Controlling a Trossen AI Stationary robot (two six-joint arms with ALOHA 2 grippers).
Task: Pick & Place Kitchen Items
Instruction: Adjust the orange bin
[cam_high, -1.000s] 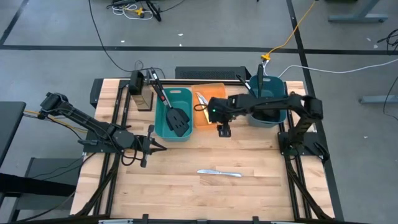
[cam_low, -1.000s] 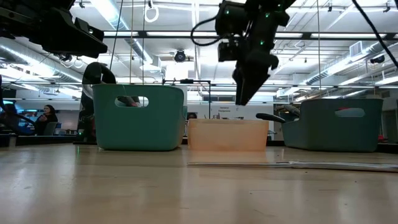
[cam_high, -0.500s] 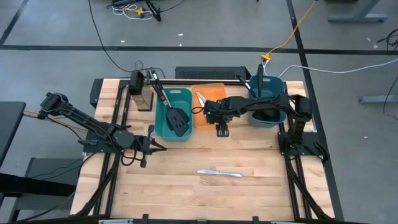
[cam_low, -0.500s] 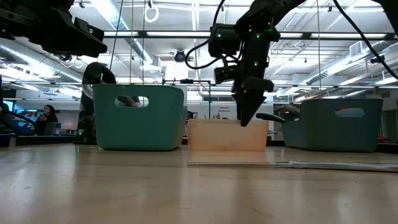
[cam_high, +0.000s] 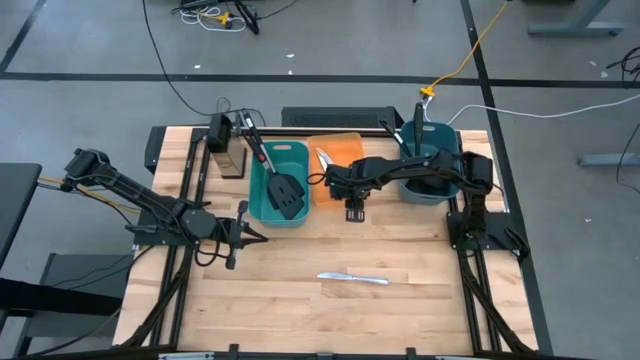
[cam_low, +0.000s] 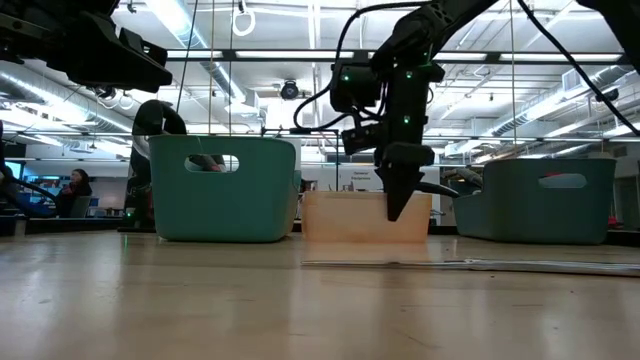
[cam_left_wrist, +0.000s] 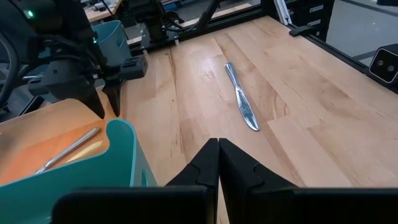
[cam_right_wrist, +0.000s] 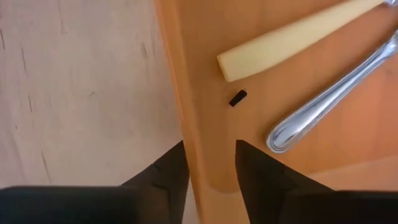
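Note:
My right gripper (cam_high: 354, 212) points down at the orange bin (cam_high: 335, 165), open. One finger stands inside and one outside the bin's near wall (cam_right_wrist: 198, 149), and I cannot see them touch it. In the bin lie a silver knife (cam_right_wrist: 323, 106) and a yellowish stick-like piece (cam_right_wrist: 286, 43). Another silver knife (cam_high: 352, 278) lies flat on the table, nearer the front; it also shows in the left wrist view (cam_left_wrist: 241, 99). Two black spatulas (cam_high: 283, 188) lie in the left teal bin (cam_high: 262, 205). My left gripper (cam_high: 243, 235) is shut and empty at the table's left.
A second teal bin (cam_high: 430, 175) stands right of the orange bin, with dark utensils sticking up from it. A dark box (cam_high: 228, 150) stands at the far left. Bare wood lies around the loose knife toward the near edge.
My right gripper has gone down from above the orange bin until its fingertips stand below the bin's rim at the near wall, and it has shifted slightly toward the table's left.

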